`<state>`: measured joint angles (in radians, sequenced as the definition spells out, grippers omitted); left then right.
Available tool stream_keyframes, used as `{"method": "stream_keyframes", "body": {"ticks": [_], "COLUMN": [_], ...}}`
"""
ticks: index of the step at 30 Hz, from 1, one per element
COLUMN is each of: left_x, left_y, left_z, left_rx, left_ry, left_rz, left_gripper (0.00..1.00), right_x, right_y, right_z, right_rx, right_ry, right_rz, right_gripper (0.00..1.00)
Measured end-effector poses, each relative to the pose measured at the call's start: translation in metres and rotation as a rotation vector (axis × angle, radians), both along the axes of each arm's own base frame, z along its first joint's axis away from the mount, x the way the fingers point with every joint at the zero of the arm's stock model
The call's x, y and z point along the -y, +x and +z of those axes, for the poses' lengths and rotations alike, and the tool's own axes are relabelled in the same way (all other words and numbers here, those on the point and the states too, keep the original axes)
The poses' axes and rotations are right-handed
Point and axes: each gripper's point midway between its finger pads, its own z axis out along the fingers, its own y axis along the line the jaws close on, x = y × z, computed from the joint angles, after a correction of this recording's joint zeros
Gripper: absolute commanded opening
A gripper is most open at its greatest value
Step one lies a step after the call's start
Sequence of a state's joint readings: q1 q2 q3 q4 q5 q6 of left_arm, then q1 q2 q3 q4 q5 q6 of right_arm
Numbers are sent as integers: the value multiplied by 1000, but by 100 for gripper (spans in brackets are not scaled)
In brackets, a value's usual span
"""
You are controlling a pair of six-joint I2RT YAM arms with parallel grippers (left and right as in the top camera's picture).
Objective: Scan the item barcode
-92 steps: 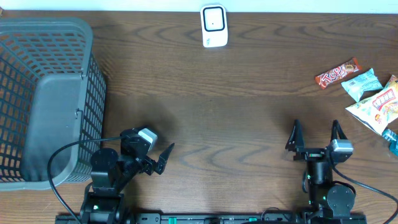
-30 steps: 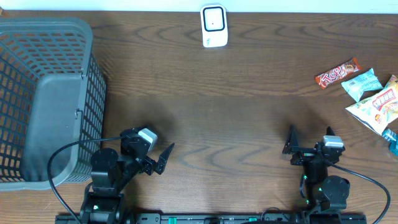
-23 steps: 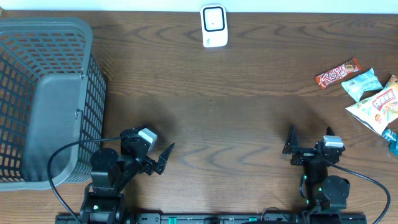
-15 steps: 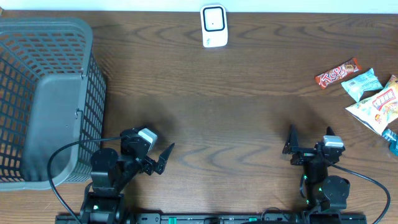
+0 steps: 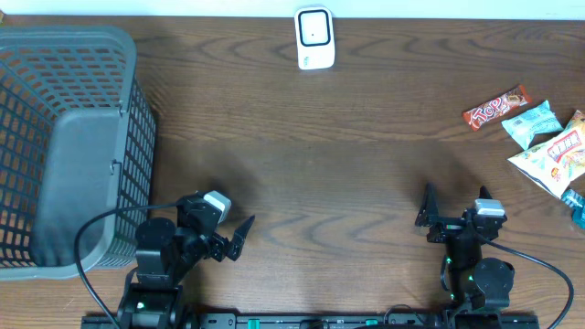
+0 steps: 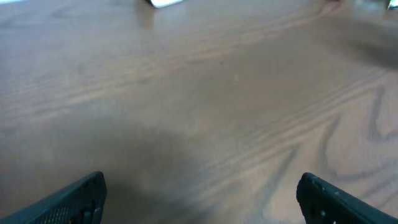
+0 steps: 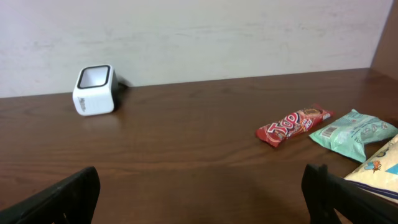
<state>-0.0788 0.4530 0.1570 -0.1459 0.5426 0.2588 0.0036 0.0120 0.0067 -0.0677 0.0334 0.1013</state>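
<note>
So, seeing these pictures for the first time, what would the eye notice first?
The big grey plastic mesh basket at the left end of the dark wooden table draws the eye first. Then come the bright snack packets clustered at the right edge, a red Top bar wrapper leftmost among them. A small white box-shaped scanner stands alone midway along the far edge.

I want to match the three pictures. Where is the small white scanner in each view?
Overhead: the white scanner is at the top edge, slightly right of centre.
Left wrist: only a white sliver shows at the top edge, left of centre, probably its base.
Right wrist: it stands at the left, above mid-height.
Shared landmark: the red Top bar, far right in the overhead view and right of centre in the right wrist view.
</note>
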Motion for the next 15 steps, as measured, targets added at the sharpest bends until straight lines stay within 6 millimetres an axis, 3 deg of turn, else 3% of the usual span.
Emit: {"method": "stream_keyframes", "body": {"ticks": [4,7,11,15], "left_x": [-2,-4,-6,-20], "left_y": [-10,-9,1,9], "left_z": [-4,5,46,81], "left_rx": [-22,27,212,337], "left_ry": [6,8,-25,-88], "left_rz": [8,19,45,162], "left_gripper": [98,98,98,98], "right_x": [0,0,0,0], "right_y": [0,0,0,0], "right_z": [0,0,0,0], "right_rx": [0,-1,-1,-1], "right_ry": [0,0,0,0], "right_rz": [0,0,0,0], "right_gripper": [99,99,99,99]}}
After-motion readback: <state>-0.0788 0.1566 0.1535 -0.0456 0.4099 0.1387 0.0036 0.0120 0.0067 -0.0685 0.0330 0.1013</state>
